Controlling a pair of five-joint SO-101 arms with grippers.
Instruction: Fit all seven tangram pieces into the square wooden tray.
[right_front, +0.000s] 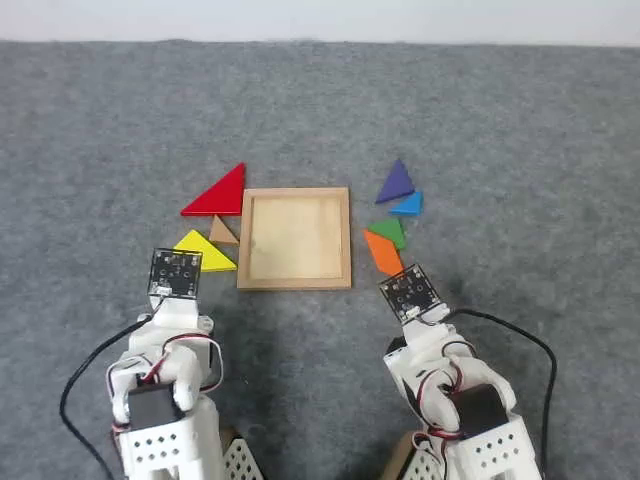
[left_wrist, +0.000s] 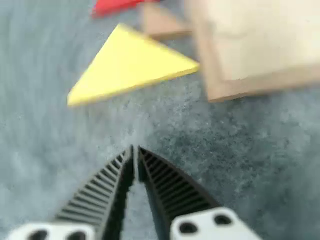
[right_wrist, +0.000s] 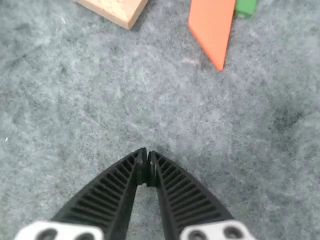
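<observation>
In the high view, the wooden tray (right_front: 295, 192) has nothing in it. The yellow triangle (right_front: 212, 255) is just beside its left rim, nearest the left arm (right_front: 165, 380), with its long edge slanting toward the tray's near corner.

In the left wrist view, the left gripper (left_wrist: 134, 151) is closed on nothing, and the triangle is just ahead.

In the right wrist view, the right gripper (right_wrist: 146, 154) is closed and empty. The orange piece (right_wrist: 212, 27) lies ahead, lengthwise toward it.

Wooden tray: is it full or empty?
Empty. The wooden tray shows bare wood inside; the red triangle and yellow triangle lie outside it.
</observation>
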